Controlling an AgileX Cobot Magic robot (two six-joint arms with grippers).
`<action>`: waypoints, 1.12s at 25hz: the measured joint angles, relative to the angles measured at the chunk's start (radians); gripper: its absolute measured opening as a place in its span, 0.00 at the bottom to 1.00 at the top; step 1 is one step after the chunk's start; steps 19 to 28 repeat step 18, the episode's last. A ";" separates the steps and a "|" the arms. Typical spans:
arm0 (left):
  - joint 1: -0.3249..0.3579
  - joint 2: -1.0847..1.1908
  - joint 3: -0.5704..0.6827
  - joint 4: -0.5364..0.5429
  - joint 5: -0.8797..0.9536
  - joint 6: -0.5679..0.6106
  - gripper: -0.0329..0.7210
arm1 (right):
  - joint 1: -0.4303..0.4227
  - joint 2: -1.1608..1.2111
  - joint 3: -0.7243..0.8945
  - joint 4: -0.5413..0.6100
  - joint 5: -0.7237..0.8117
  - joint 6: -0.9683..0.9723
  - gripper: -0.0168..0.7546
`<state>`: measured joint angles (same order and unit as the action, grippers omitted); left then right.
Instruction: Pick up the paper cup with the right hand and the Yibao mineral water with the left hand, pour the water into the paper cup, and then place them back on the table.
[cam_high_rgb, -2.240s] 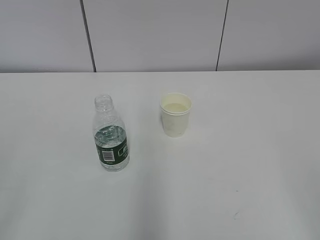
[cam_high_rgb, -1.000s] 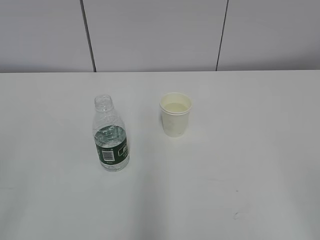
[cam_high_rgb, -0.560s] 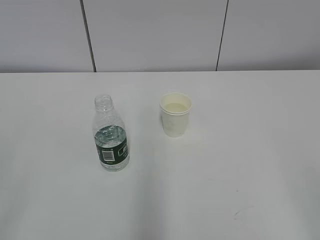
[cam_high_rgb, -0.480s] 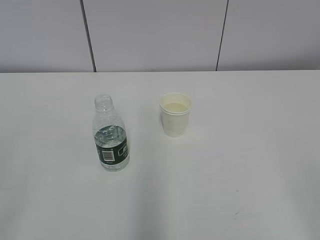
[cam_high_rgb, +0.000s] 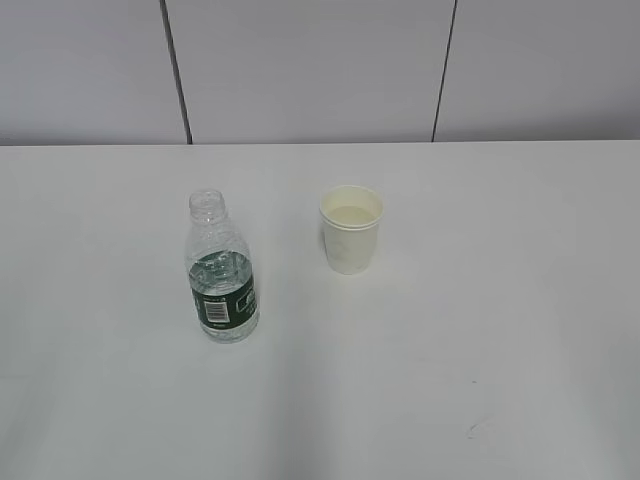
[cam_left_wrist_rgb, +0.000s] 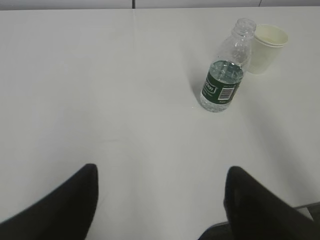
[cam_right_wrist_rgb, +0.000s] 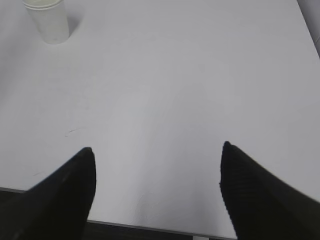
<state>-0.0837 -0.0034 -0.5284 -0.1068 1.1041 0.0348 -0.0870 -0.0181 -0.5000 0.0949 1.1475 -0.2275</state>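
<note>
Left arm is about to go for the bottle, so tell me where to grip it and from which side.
Grip the bottle around its labelled lower body, probably from the near left. It stands upright and uncapped, so a level sideways grasp should keep it from spilling. The cup stands apart on its far right, leaving that approach free. The left gripper is open, well short of it.

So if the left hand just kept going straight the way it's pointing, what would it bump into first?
Probably only the bare table. The open left hand aims at empty tabletop; the Yibao mineral water and paper cup stand off to the right, though depth is hard to judge.

Uncapped Yibao mineral water (cam_high_rgb: 222, 283) upright on table (cam_high_rgb: 500, 300), paper cup (cam_high_rgb: 351, 229) right
</note>
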 joint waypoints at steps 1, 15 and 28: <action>0.000 0.000 0.000 0.000 0.000 0.000 0.69 | 0.000 0.000 0.000 0.000 0.000 0.000 0.76; 0.000 0.000 0.000 0.000 0.000 0.000 0.69 | 0.000 0.000 0.000 0.000 0.000 0.000 0.76; 0.000 0.000 0.000 0.000 0.000 0.000 0.69 | 0.000 0.000 0.000 0.000 0.000 0.000 0.76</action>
